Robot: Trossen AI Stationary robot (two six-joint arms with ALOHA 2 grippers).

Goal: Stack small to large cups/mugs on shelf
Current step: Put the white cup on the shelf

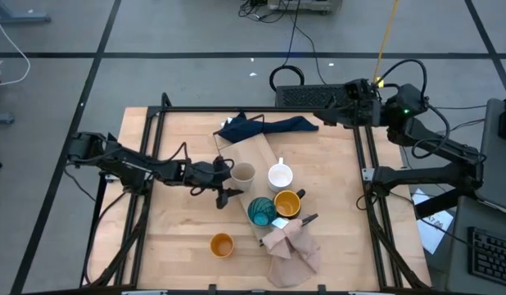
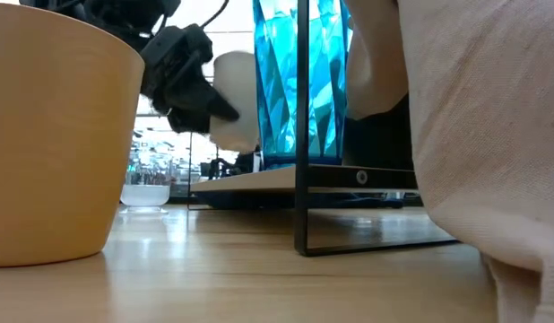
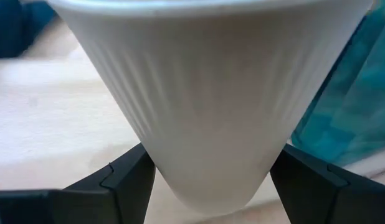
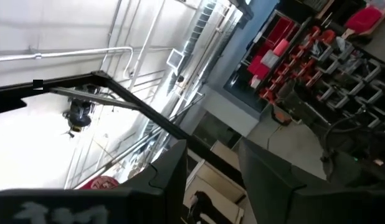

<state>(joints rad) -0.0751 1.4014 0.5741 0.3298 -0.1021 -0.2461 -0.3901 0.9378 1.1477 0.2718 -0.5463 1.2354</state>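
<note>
My left gripper point(image 1: 232, 174) reaches in from the table's left and is shut on the beige-grey ribbed cup point(image 1: 243, 173), which sits above the pale wood shelf point(image 1: 255, 154). The teal cup point(image 1: 261, 211) stands on the shelf point(image 2: 295, 179). The white mug point(image 1: 279, 175) and the mustard-yellow mug point(image 1: 287, 202) stand close by it. An orange cup point(image 1: 221, 244) rests on the table near the front. My right gripper point(image 4: 211, 180) is open and empty. It is raised at the far right point(image 1: 351, 102) and points up into the room. My left gripper pinches the lower part of the beige-grey cup's ribbed wall point(image 3: 161, 168) between its two fingers point(image 3: 127, 180), one on each side. The fingers come from the table's left, slanting a little downward. The cup is upright, rim up, and its bottom point(image 2: 234, 144) hangs clear above the shelf.
A pinkish-beige cloth point(image 1: 290, 250) lies heaped at the shelf's near end. A dark blue cloth point(image 1: 265, 127) lies at its far end. The shelf's black metal frame point(image 2: 301, 135) stands upright in the low view. Bare tabletop lies left and right of the cups.
</note>
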